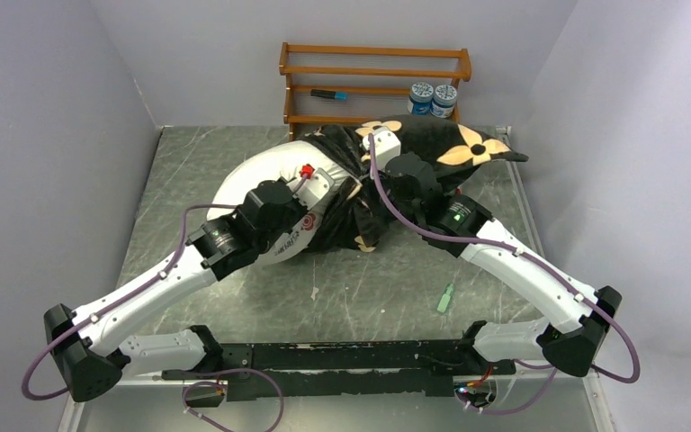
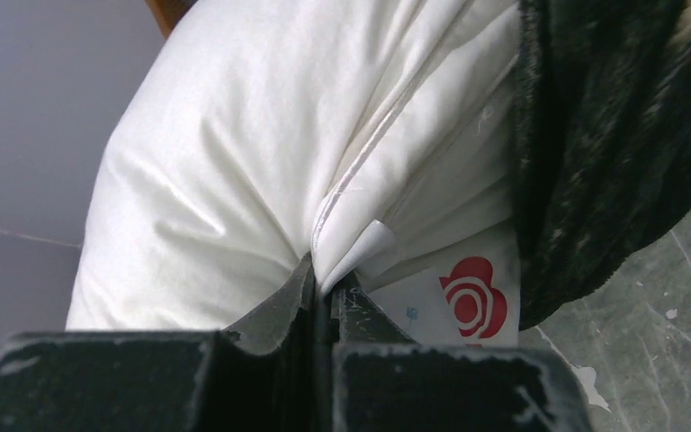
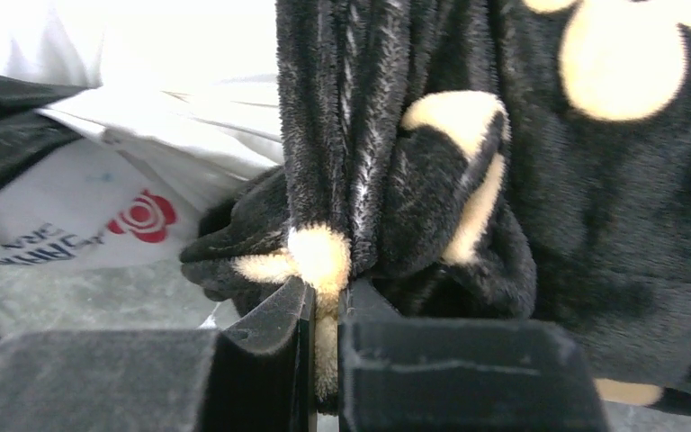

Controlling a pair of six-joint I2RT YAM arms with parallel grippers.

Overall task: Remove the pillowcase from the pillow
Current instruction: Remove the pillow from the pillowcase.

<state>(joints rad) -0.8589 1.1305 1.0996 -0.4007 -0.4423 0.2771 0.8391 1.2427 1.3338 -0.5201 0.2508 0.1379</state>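
Pillowcase (image 1: 432, 144) is sitting mid-table toward the back right, bunched up and roughly half off the pillow (image 1: 252, 175), whose white end pokes out on the left. The left gripper (image 2: 322, 290) is clamped on the pillow's piped seam right by the tag (image 2: 373, 250). The right gripper (image 3: 326, 301) is pinched shut on a fold of the black plush near its open edge. I'd pull the two straight apart, low and steady, since both pinches look thin and could slip. There's open room on the table (image 1: 369, 288) in front and to the left. The wooden rack (image 1: 373, 85) is just behind and the right wall (image 1: 630, 135) is near, so the right arm hasn't got much room.
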